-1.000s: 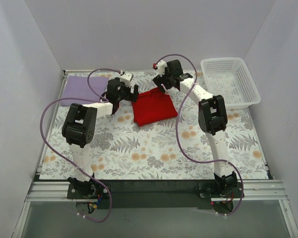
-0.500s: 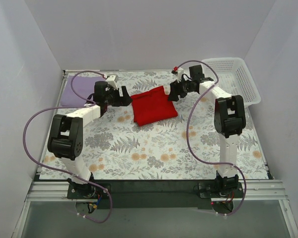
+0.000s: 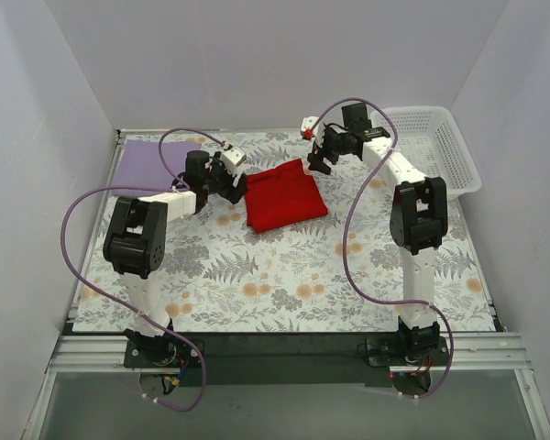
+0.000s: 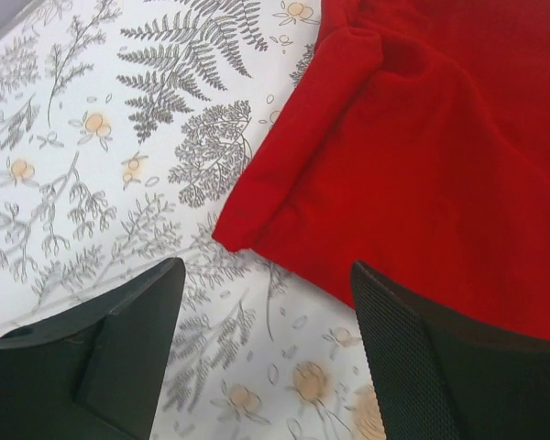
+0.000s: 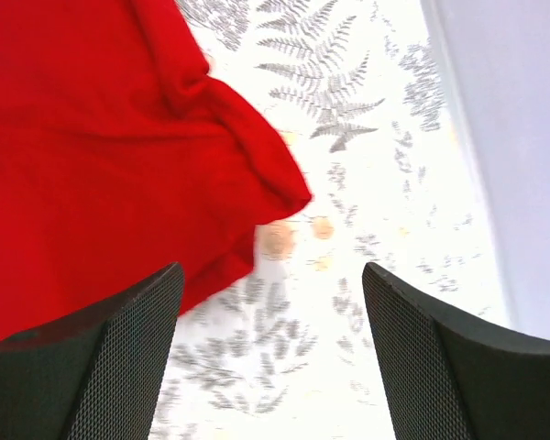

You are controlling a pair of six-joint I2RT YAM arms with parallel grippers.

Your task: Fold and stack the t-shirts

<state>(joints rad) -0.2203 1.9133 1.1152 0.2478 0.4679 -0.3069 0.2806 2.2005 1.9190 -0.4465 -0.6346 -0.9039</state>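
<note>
The bright red t-shirt [image 3: 284, 195] lies folded into a rough rectangle at the middle back of the floral table. The pale lavender t-shirt [image 3: 150, 163] lies flat at the back left. My left gripper [image 3: 237, 183] is open and empty, just left of the red shirt; in the left wrist view the shirt's corner [image 4: 422, 165] lies between and beyond the fingers [image 4: 119, 357]. My right gripper [image 3: 317, 161] is open and empty at the shirt's far right corner; the right wrist view shows that red corner [image 5: 119, 165] beyond the gap between the fingers.
A white plastic mesh basket [image 3: 429, 151] stands at the back right. White walls close in the table on three sides. Purple cables loop from both arms over the floral tablecloth [image 3: 284, 275].
Both grippers have come off the red shirt and hover at its left and right edges. The left arm swung back towards the shirt; the right gripper rose a little.
</note>
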